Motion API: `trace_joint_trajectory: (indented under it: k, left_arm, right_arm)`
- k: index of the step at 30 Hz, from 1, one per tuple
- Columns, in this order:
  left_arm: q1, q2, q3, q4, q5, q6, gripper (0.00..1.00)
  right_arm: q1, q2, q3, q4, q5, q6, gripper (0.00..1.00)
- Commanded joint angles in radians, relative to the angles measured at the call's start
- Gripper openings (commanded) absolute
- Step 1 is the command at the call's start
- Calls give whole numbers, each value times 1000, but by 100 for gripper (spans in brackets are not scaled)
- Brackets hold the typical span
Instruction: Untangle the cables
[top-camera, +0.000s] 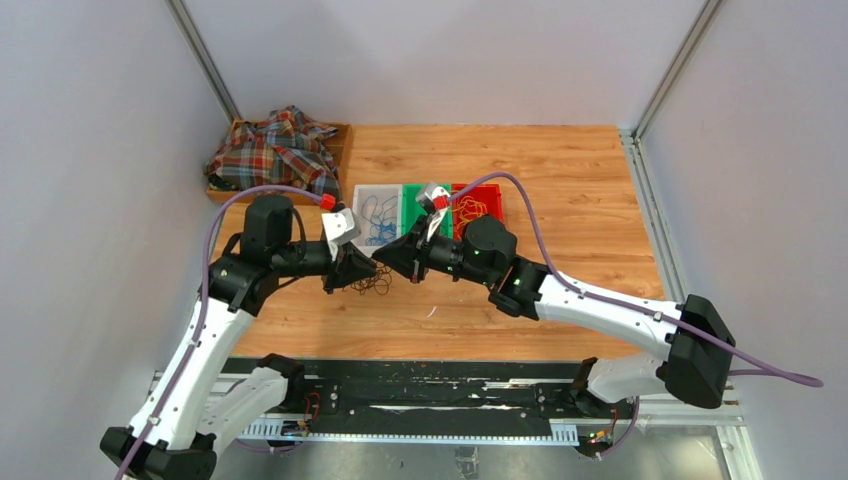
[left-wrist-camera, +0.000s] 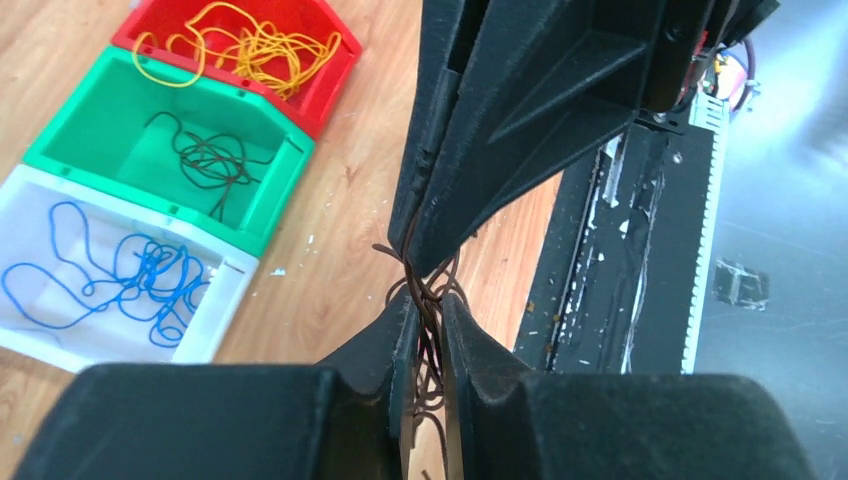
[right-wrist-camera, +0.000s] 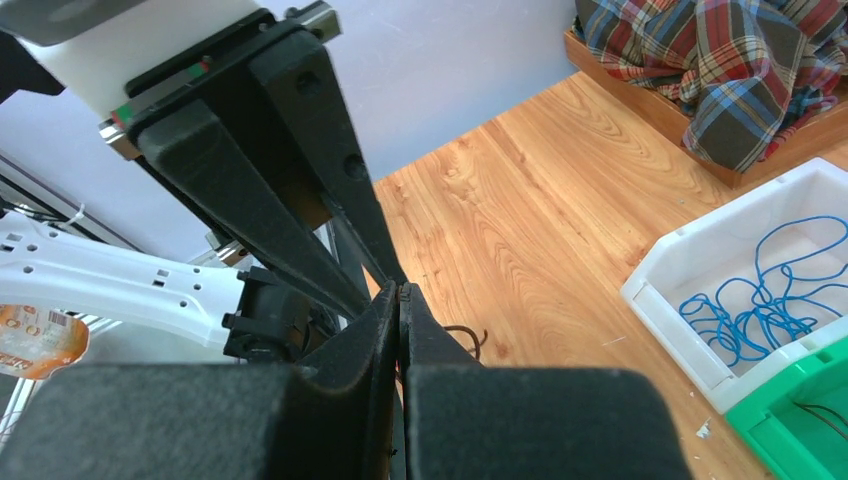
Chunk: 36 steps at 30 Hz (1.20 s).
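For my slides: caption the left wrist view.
Left gripper and right gripper pinch a dark cable tangle; yellow cables, black cables, blue cables occupy red bin, green bin, white bin.

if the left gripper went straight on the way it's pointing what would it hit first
The right gripper. Its shut tips sit dead ahead, nearly tip to tip with the left gripper, only the dark cable bunched between them. Exact gap is unclear.
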<state>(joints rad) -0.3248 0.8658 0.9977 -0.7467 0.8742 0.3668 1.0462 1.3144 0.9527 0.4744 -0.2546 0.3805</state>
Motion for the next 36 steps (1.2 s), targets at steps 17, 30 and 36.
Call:
trace_joint_trajectory:
  k: [17, 30, 36]
  left_arm:
    - [-6, -59, 22, 97, -5, -210, 6]
    - [-6, -68, 19, 101, 7, -230, 6]
    - [-6, -61, 33, 127, -135, -221, 53]
  right_arm:
    - [25, -70, -65, 42, 118, -43, 38]
    - [105, -64, -37, 54, 368, -155, 1]
    - [129, -60, 7, -28, 344, -199, 1]
